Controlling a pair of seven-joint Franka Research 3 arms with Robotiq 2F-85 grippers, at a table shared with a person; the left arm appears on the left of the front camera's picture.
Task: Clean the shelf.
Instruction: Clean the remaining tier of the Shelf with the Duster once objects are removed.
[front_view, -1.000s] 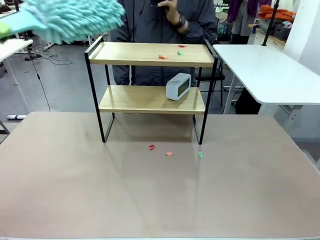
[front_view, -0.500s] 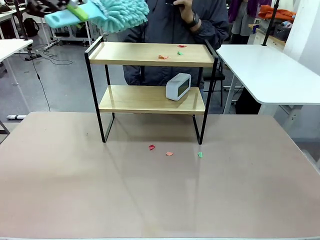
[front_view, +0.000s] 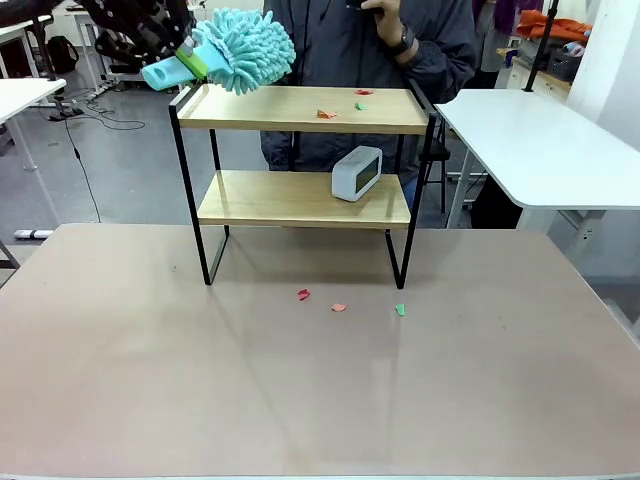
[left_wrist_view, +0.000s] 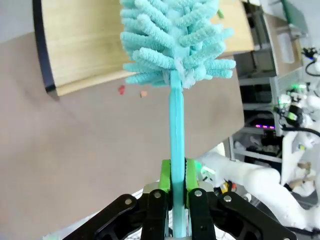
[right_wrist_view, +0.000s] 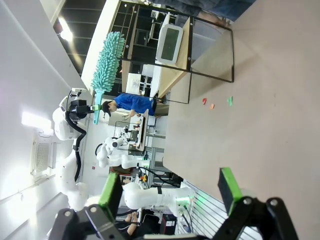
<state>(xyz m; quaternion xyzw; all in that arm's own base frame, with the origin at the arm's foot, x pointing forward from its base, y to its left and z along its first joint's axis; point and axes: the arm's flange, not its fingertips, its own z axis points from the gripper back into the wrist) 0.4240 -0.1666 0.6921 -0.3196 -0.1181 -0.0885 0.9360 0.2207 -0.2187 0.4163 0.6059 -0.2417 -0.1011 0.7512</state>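
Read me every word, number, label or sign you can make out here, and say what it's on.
No text can be read. The small white box-shaped clock on the lower board of the black-framed two-tier light wooden shelf has a screen, but any digits are too small to read.

The shelf stands upright in the upper middle of the front view, on the far part of the brown surface; two light wooden boards, one above the other, sit level in a thin black metal frame on four legs; small coloured scraps lie right of centre on the top board; a white device rests on the lower board's right part.
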